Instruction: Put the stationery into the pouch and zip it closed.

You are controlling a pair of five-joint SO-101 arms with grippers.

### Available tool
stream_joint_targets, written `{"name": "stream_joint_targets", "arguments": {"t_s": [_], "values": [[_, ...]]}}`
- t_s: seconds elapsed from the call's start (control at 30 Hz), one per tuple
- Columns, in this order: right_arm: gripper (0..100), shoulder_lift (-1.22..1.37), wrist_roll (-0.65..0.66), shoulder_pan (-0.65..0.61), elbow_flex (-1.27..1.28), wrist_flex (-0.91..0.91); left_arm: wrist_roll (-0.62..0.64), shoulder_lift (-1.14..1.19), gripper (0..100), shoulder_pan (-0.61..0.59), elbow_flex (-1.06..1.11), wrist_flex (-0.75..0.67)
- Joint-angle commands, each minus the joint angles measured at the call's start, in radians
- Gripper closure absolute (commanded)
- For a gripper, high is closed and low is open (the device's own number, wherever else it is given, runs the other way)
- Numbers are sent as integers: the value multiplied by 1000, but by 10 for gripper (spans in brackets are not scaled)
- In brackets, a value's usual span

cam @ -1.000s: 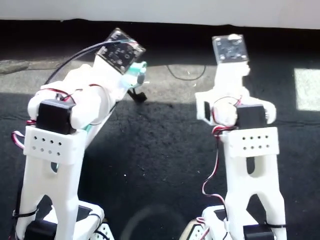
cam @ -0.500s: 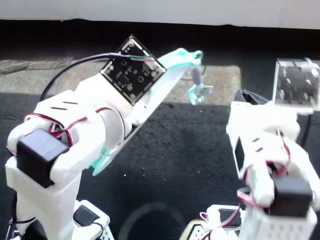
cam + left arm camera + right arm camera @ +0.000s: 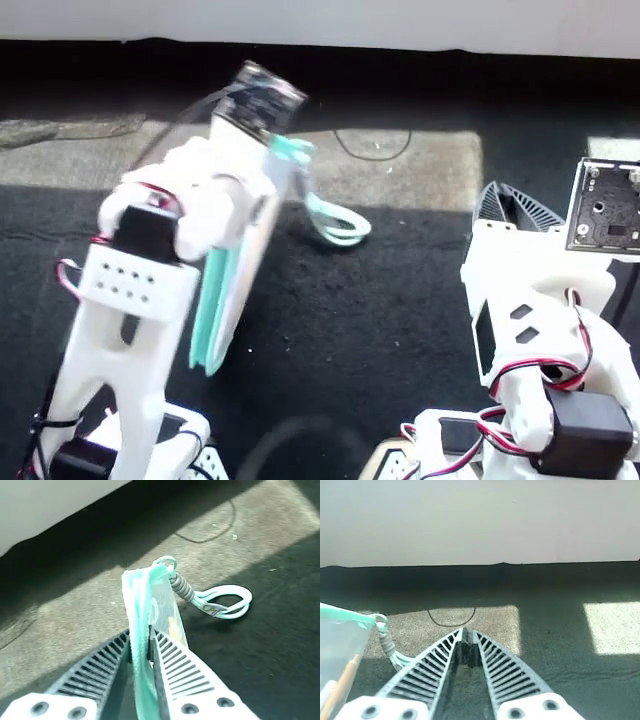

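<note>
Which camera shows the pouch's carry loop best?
The left wrist view: the whole carry loop shows beside the pouch clamped in the left end effector. The high view shows it farther off; the right wrist view catches its cord.

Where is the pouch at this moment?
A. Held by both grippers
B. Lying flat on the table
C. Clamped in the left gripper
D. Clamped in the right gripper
C: the left wrist view shows the pouch pinched in the left gripper, while the right gripper is shut on nothing.
</note>
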Motion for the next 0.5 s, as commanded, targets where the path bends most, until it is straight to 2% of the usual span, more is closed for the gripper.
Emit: {"name": "stream_joint_targets", "arguments": {"t_s": [0.0, 0.2, 0.47], "values": [[991, -2, -12, 10, -36, -19, -71, -27, 990, -85, -2, -77], [991, -2, -12, 8, -36, -13, -104, -25, 990, -94, -33, -80], [991, -12, -12, 8, -36, -10, -97, -25, 990, 225, 209, -80]]}}
